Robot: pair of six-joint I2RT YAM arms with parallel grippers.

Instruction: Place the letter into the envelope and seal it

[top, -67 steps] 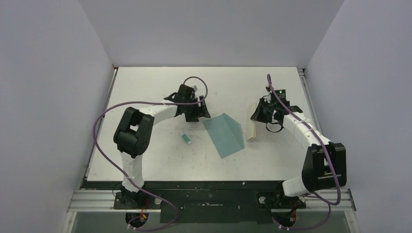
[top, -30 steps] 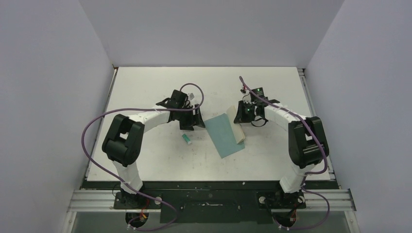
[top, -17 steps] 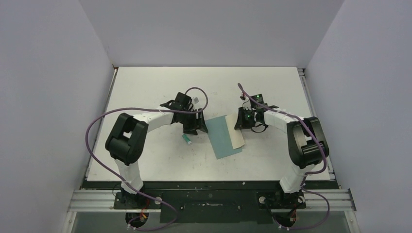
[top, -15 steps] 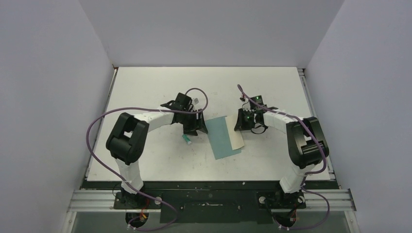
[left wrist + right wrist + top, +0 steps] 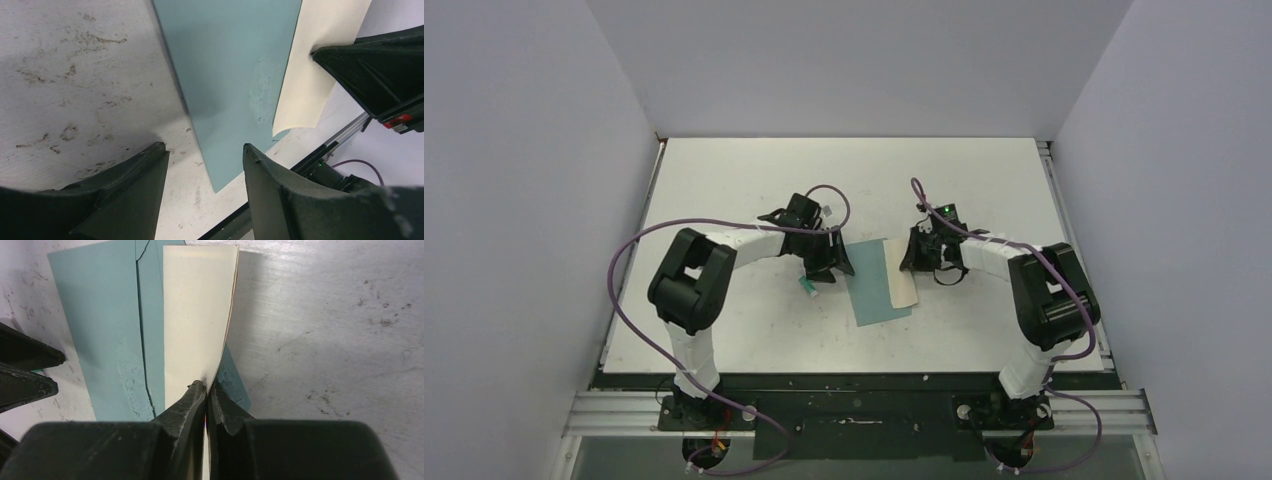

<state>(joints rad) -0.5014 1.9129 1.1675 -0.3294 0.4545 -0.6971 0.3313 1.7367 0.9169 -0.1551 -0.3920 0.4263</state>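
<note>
Right gripper (image 5: 206, 386) is clenched on the near edge of the letter (image 5: 197, 315), a flat cream-faced paper sheet with a thin tan-brown edge showing along one side. Its two fingers are pinched tight with only the sheet between them. From that grip the letter runs straight ahead of the fingertips and sits slightly raised, throwing a shadow on the scuffed white surface (image 5: 325, 315) to one side. On the other side the letter overlaps a strip of the envelope (image 5: 100, 315), a flat teal blue-green paper rectangle lying on the surface under and beside the gripper. A seam line runs along the envelope just beside the letter's edge. I cannot tell whether any of the letter is tucked inside; it looks laid on top. Left gripper (image 5: 202, 150) is released, fingers spread with nothing clamped. The envelope's (image 5: 235, 75) long edge runs out ahead between the fingers, and contact is unclear. Beyond the envelope, further ahead of this gripper, are the letter (image 5: 320, 65) and the dark fingers of the other gripper. In the top view the left gripper (image 5: 829, 262) and right gripper (image 5: 914, 255) sit on opposite sides of the envelope (image 5: 872, 285), and the letter (image 5: 907, 288) lies on the right gripper's side. A small white-and-green glue tube (image 5: 807, 287) lies on the surface (image 5: 744, 180) just beside the left gripper, apart from the envelope.
</note>
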